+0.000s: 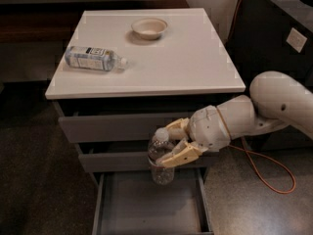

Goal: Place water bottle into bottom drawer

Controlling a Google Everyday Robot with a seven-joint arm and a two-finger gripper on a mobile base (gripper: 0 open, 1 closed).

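Camera view: looks down on a cabinet from its near side.
Gripper (167,146): in front of the middle drawer, above the open bottom drawer; its two tan fingers (182,154) are clamped across the water bottle, one high and one low.
Water bottle (160,166): held upright in the air, white cap up, its base hanging over the far part of the bottom drawer and not touching it.
Hidden on the bottle: the fingers cover much of its middle, so the label band cannot be made out.
Bottom drawer (139,204): pulled out toward the camera, a shallow grey tray; its near end is cut off by the lower edge.
Upper drawers: two grey fronts, both partly pulled out; the arm covers their right ends.
Arm (266,106): white and rounded, coming in from the right; its far end runs out of view at the right edge.
Cabinet top (186,62): flat, white, square.
Bowl (149,27): small, pale, at the far middle of the top.
Second bottle (94,58): lies on its side at the left of the top, cap pointing right, with a wide pale label whose print is unreadable.
Cable (266,168): orange, looping on the floor to the right.
Floor (34,180): dark and speckled.
Right side: a dark counter (274,18) with a pale wall plate (297,39), partly cut off.
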